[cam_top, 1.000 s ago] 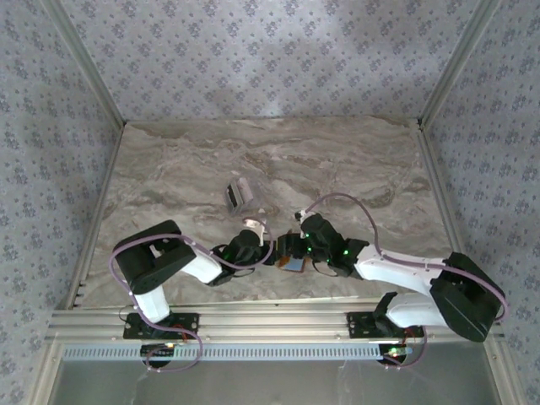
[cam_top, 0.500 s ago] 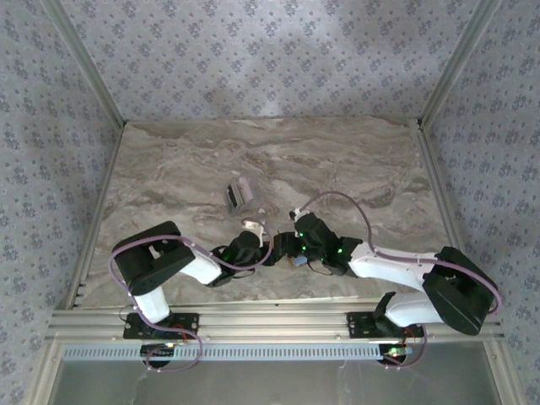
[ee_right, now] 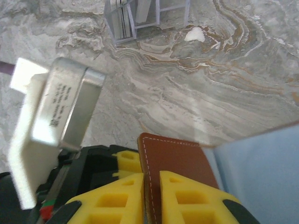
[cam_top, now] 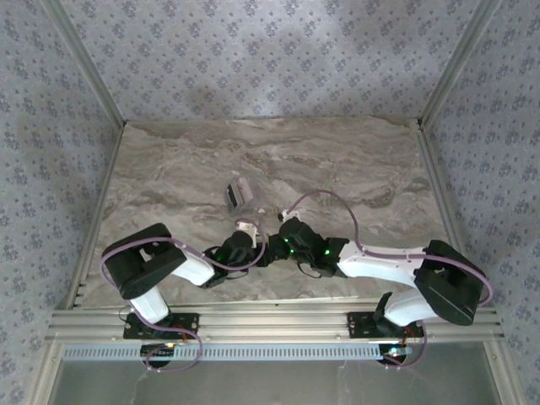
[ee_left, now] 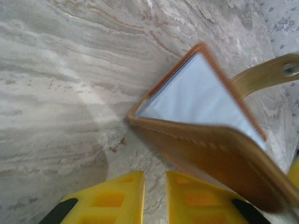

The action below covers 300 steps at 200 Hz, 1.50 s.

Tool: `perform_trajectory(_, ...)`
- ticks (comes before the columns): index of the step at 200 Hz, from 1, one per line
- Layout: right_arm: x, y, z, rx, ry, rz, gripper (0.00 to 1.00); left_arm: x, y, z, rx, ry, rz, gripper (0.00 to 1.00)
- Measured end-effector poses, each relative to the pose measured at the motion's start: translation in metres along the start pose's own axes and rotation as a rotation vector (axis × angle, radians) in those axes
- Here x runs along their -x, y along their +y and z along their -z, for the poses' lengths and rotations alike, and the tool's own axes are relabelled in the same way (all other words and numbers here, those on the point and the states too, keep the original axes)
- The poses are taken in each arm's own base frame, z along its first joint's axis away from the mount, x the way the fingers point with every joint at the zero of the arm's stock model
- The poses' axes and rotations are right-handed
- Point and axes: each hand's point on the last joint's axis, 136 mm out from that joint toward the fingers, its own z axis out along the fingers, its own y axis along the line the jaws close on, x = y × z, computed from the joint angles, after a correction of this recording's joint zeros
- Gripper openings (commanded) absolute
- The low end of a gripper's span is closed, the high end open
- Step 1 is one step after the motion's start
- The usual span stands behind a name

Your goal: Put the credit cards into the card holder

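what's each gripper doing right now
left gripper: nearly closed, nothing between the fingers, wallet beside it
right gripper: closed on the wallet flap

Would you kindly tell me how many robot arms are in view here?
2: the left arm at the near left and the right arm at the near right, both reaching inward to the wallet between them.

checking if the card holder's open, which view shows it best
Left wrist: the card holder is open, showing its blue-grey inside and clasp tab. Right wrist shows one brown flap pinched between the right fingers. In top external the arms hide most of it.
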Motion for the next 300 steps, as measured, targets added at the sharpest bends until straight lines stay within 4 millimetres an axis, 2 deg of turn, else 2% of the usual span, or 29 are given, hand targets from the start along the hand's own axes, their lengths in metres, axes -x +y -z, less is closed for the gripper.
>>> perform_trajectory(41,-0.013,-0.011,-0.009,-0.048,0.035,0.013,0.17,-0.006,0.007,0.015,0.012,0.022,-0.003,0.22)
perform_trajectory(103,-0.034,-0.025,-0.014,-0.068,0.093,0.005,0.40,-0.015,0.029,0.053,0.116,0.060,-0.005,0.26)
perform_trajectory(139,-0.035,-0.034,-0.017,-0.039,0.112,-0.046,0.46,-0.012,0.034,0.074,0.163,0.066,-0.030,0.27)
perform_trajectory(163,-0.036,-0.043,-0.020,-0.017,0.124,-0.099,0.46,-0.009,0.031,0.081,0.179,0.073,-0.051,0.27)
perform_trajectory(179,-0.039,-0.050,-0.023,-0.006,0.136,-0.139,0.47,-0.006,0.026,0.082,0.180,0.075,-0.062,0.28)
perform_trajectory(216,-0.029,-0.048,-0.030,0.074,0.114,-0.220,0.46,-0.002,0.017,0.077,0.178,0.097,-0.083,0.27)
perform_trajectory(240,-0.025,-0.048,-0.032,0.118,0.097,-0.260,0.44,0.002,0.009,0.068,0.174,0.116,-0.090,0.22)
perform_trajectory(270,-0.024,-0.050,-0.033,0.146,0.085,-0.299,0.36,0.008,0.001,0.054,0.170,0.132,-0.096,0.11)
perform_trajectory(300,-0.025,-0.054,-0.033,0.148,0.082,-0.322,0.26,0.019,-0.002,0.039,0.168,0.130,-0.076,0.07)
